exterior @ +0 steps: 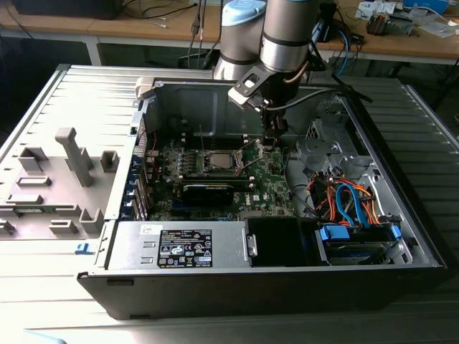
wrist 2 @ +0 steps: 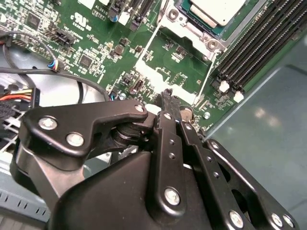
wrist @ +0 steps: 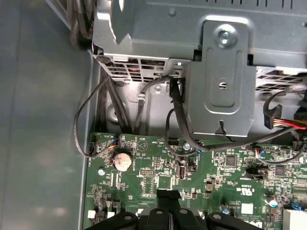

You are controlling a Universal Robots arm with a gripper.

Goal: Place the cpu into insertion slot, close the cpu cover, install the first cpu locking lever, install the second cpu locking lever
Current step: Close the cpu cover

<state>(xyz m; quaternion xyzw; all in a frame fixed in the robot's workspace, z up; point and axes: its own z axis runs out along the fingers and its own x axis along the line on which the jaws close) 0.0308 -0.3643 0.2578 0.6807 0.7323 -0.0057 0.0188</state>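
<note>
While the exterior view sets the gripper (exterior: 275,142) over the green board (exterior: 269,179), near the socket (exterior: 208,166), the second wrist view shows its fingers (wrist 2: 165,112) pressed together and the silver chip (wrist 2: 218,9) lying in that socket. The power box's (exterior: 136,247) black label (exterior: 185,256) is too small to read.

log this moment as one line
cpu: seated in insertion slot | gripper: over green board beside that slot, jaws shut, nothing held
</note>
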